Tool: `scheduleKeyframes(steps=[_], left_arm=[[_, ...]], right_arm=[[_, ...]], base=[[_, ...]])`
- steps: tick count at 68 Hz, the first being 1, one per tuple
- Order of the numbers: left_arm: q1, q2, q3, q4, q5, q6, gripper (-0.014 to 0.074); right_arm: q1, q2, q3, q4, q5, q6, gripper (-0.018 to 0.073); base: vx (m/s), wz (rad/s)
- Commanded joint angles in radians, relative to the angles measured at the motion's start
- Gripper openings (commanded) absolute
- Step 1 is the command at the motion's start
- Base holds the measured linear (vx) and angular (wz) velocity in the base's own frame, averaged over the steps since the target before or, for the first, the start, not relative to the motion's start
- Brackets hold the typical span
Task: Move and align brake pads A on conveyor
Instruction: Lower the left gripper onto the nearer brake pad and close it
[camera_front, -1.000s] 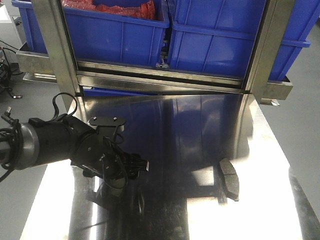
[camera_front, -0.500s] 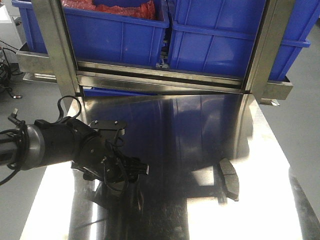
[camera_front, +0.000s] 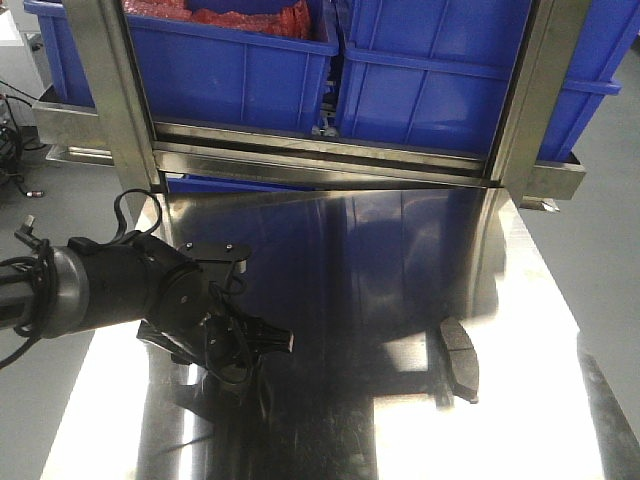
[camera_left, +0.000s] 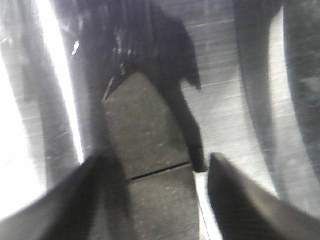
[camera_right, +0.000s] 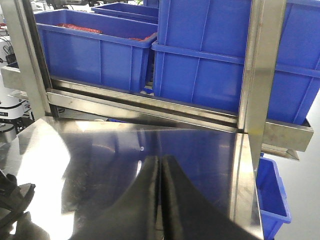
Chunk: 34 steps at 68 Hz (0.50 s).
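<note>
Left pincer (camera_left: 157, 165) spread over a pad (camera_left: 142, 145) on the steel table (camera_front: 350, 260); right pincer (camera_right: 160, 200) closed.
Only the left wrist view shows this pad: grey, with a thin groove across it, lying flat on the table between the spread fingers (camera_left: 240, 200); whether they touch it cannot be told. In the front view the left arm (camera_front: 110, 285) hides it, but a second pad (camera_front: 460, 357) lies on the table well apart from the left pincer, toward the right arm's side. The right wrist view shows the right pincer's fingers pressed together above the table, facing blue bins (camera_right: 100, 55) behind a steel frame (camera_right: 260, 75).
</note>
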Motion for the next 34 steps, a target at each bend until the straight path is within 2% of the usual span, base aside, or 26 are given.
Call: scheduleKeyframes(steps=[1,12,28,34], left_arm=[[-0.003,-0.042,-0.022,-0.003,-0.008,-0.01,0.0279],[-0.003,-0.042,-0.022,0.006,0.008,-0.01,0.02],[-0.003,-0.053,-0.022,0.007,0.002,-0.008,0.015],[-0.003,-0.071,-0.022,0.031,-0.011,-0.008,0.0137]], right_arm=[[-0.004,0.01,-0.026,-0.004,-0.076,-0.003,-0.0006],[-0.004,0.01,-0.026,-0.004,-0.076,-0.003,-0.0006],[-0.004,0.01,-0.026,-0.004,-0.076,-0.003,-0.0006],[-0.004,0.01,-0.026,-0.004,-0.076,-0.003,-0.0006]], base=[[0.0,0.0],[0.0,0.0],[0.0,0.0],[0.0,0.0]])
